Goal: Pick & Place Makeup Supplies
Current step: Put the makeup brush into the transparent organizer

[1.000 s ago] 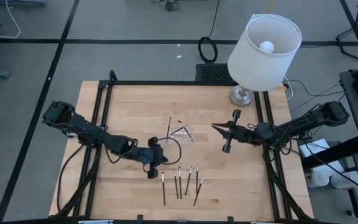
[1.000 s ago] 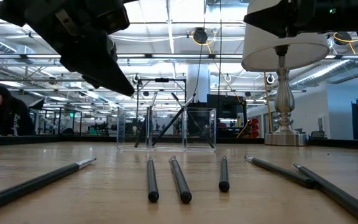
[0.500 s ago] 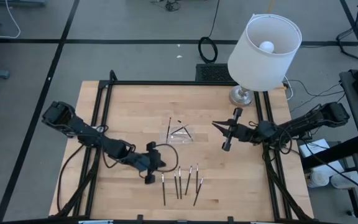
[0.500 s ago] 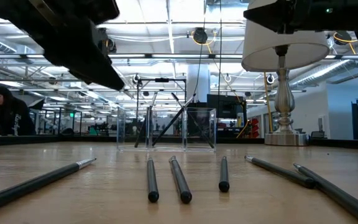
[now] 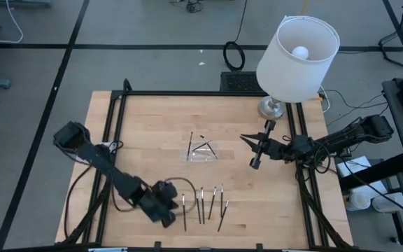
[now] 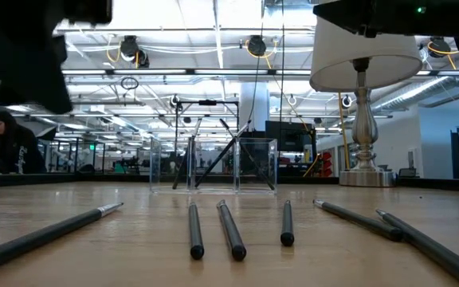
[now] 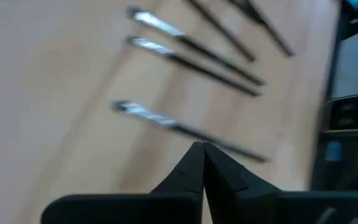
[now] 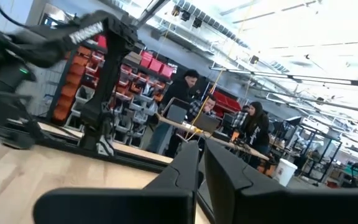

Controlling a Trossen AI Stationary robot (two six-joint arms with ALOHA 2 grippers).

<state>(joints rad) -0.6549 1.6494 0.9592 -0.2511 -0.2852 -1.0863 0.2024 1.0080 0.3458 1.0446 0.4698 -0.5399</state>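
Six makeup sticks (image 5: 203,206) lie loose in a rough row on the worktop (image 5: 145,133), well in front of the clear tray (image 5: 203,150), toward the worktop's near edge. More sticks rest at the tray: one leaning inside it, others lying across it. Judgement: those at the tray look already placed and the row waits its turn.

Left end effector (image 5: 166,210) sits low just beside the row's outermost stick, on the side away from the lamp (image 5: 297,52). Its wrist view shows the fingers pressed together, tips touching, nothing pinched, aimed at the nearest stick. Judgement: lined up for a pick; fingers must spread first.

Right end effector (image 5: 256,148) hangs well beside the tray, toward the lamp, fingers pressed together, empty. Judgement: parked clear of the left arm's work.
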